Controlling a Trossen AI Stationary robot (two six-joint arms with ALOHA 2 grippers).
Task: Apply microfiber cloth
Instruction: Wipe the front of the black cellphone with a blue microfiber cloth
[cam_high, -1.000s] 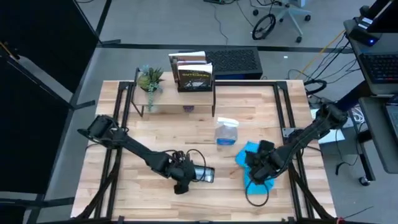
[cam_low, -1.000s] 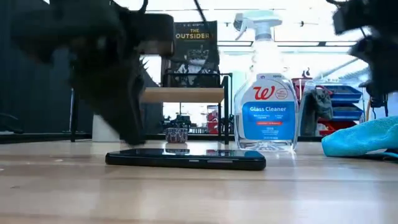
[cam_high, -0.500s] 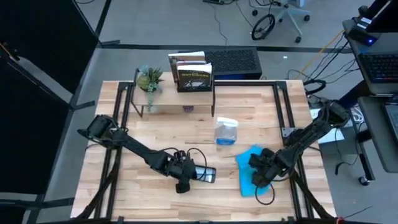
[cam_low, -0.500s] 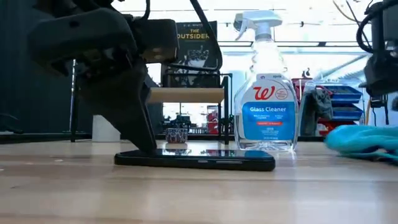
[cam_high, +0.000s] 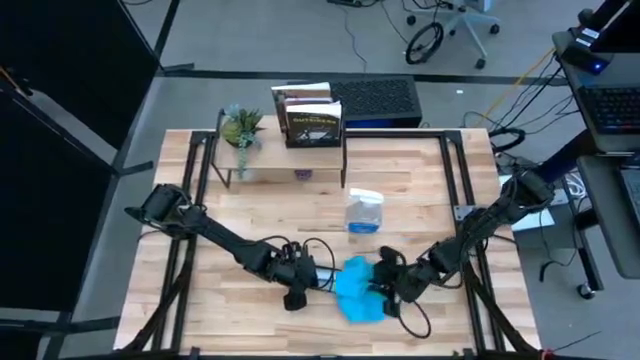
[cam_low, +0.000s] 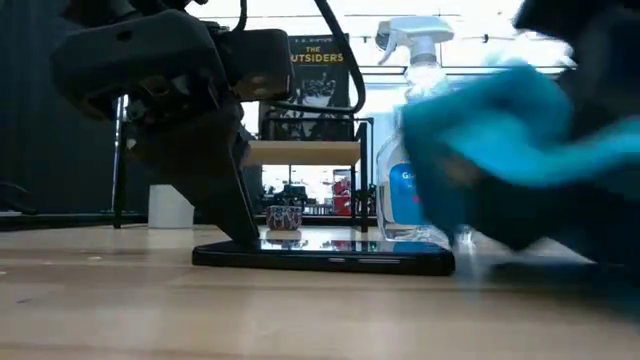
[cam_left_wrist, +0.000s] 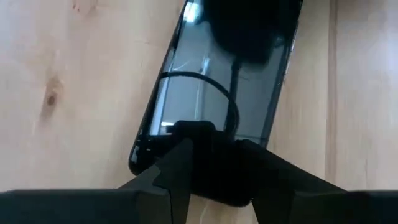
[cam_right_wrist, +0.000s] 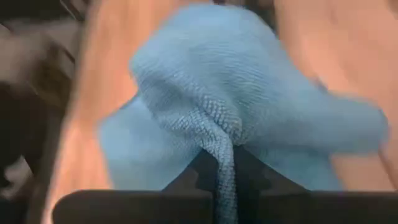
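Seen from above, the bright turquoise-blue soft microfiber cloth (cam_high: 357, 290) is bunched just in front of the right gripper (cam_high: 383, 286), between it and the left gripper (cam_high: 297, 283), on the pale wooden slatted table (cam_high: 250, 210). A clear plastic spray bottle with a blue label (cam_high: 364, 212) is seen standing beyond both grippers, well apart from them.

At table height, the flat black glass-faced phone (cam_low: 322, 258) is seen lying on the wood, its end pinned beneath the left gripper (cam_low: 225, 205); the cloth (cam_low: 500, 130) is carried above the table beside it, blurred.

Past the left wrist, that gripper's dark fingers (cam_left_wrist: 214, 171) are shown pressed close together on the phone's (cam_left_wrist: 214, 81) end.

Past the right wrist, a fold of the cloth (cam_right_wrist: 249, 99) is shown pinched between the right fingers (cam_right_wrist: 249, 177), which are clamped on it.
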